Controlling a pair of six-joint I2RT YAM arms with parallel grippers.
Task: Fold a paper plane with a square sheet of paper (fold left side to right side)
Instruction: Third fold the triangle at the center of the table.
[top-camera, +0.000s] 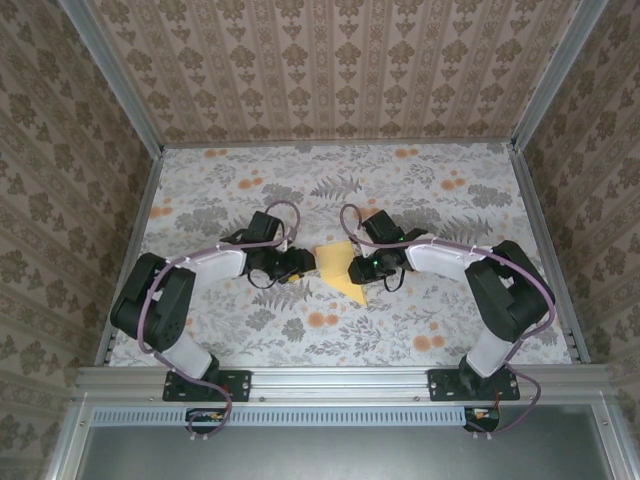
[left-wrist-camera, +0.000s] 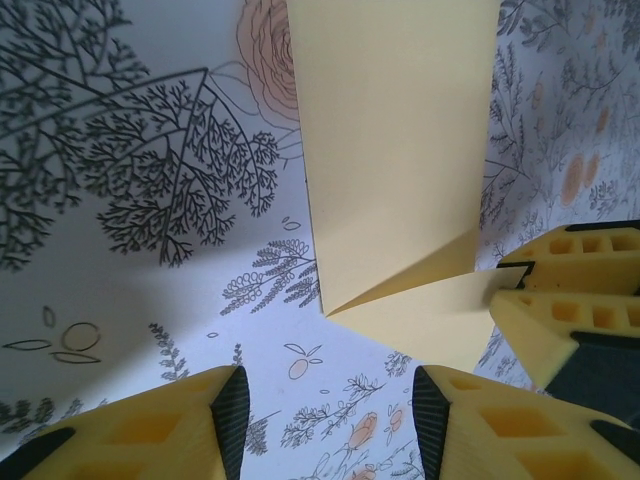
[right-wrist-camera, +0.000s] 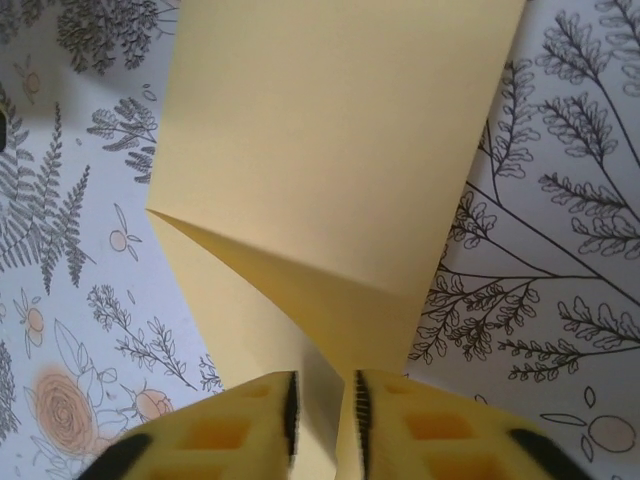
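1. left gripper (left-wrist-camera: 328, 425): jaws apart, nothing between them, just the flowered cloth (left-wrist-camera: 120, 200) below. it hovers right by the paper's near corner. my guess: kept free so it doesn't pin the sheet while the r. side works the flap.
2. centre: paper (top-camera: 338, 268), plain yellow, lies on the cloth mid-table, between the two grippers. it's part folded. one flap stands up off the lower layer, and the crease gapes like a mouth. no plane shape yet, so i'd say early in the job.
3. right gripper (right-wrist-camera: 323, 415): fingers (right-wrist-camera: 420, 440) nearly together, clenched on the paper's edge, w/ the thin sheet running into the slit betw. them. prob. gripping that flap to carry it over or hold the fold line steady.
4. count: 1 paper, 1 cloth, 2 grippers, 2 fingers apiece.
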